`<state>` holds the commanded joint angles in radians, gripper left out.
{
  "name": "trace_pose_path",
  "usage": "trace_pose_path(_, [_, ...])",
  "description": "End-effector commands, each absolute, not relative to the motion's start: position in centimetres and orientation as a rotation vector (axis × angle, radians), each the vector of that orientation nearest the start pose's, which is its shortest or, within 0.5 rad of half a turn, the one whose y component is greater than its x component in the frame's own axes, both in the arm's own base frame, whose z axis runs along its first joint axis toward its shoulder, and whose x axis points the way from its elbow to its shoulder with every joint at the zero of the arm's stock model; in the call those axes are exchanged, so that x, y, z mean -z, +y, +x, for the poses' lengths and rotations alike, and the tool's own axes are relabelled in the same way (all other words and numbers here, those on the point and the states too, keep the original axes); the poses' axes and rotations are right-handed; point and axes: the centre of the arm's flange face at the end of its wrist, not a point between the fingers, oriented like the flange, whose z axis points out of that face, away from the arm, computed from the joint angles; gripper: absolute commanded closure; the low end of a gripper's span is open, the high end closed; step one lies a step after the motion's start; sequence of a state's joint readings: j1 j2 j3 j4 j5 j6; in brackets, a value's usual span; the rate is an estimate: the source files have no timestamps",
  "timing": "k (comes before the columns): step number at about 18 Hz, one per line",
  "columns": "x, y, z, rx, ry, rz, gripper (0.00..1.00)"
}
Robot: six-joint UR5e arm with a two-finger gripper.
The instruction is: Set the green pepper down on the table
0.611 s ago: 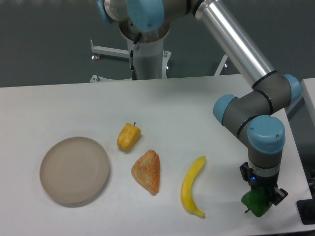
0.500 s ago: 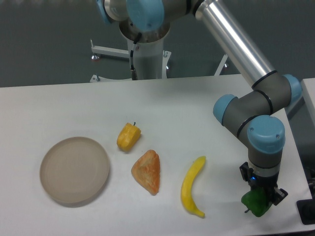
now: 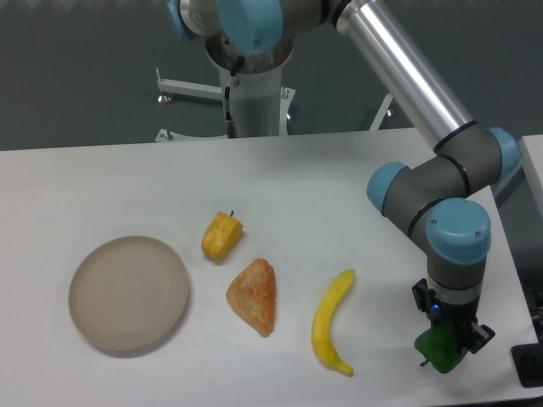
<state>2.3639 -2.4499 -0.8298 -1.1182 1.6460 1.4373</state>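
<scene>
The green pepper (image 3: 439,349) is a small dark-green lump at the front right of the white table (image 3: 339,195). My gripper (image 3: 447,337) points down on it at a slight tilt and its fingers are shut on the pepper from above. I cannot tell whether the pepper's underside touches the tabletop. Much of the pepper's top is hidden by the gripper body.
A yellow banana (image 3: 331,321) lies left of the gripper. A slice of orange-brown pizza-like food (image 3: 254,296) and a yellow pepper (image 3: 221,236) sit mid-table. A round beige plate (image 3: 129,293) is at the left. The table's right edge runs close beside the gripper.
</scene>
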Motion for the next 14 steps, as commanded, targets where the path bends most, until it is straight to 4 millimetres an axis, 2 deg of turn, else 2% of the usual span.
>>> trace_pose_path(9, [-33.0,66.7,-50.3,-0.41,0.941,-2.873,0.72])
trace_pose_path(14, [-34.4,64.9,-48.8,-0.385,0.931,-2.884,0.72])
